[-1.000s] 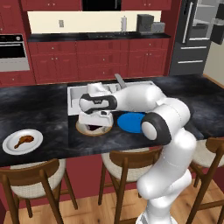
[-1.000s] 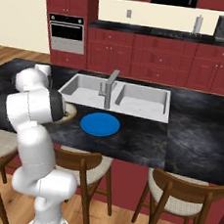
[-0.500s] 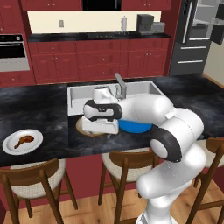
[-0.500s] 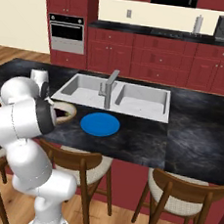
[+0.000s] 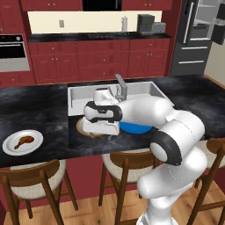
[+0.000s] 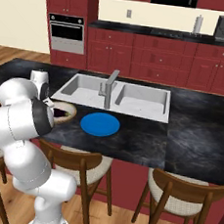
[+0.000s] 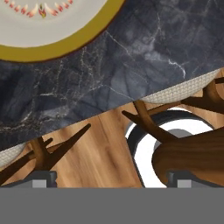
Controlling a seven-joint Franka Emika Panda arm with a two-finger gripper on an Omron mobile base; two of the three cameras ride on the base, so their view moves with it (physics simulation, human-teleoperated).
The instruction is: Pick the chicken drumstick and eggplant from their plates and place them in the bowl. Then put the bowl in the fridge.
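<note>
Tan-rimmed bowl [image 7: 48, 26], upper left of hand view, near bench [image 7: 144, 57] edge; jaws wide, holding nothing; bare marble upper right.

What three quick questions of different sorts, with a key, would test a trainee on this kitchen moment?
1. True or false: the chicken drumstick lies on the white plate.
2. What lies on the blue plate? A) a spoon B) nothing C) a cup
3. Fill in: the tool is ____ (open or shut).
Key: 1 true; 2 B; 3 open.
</note>
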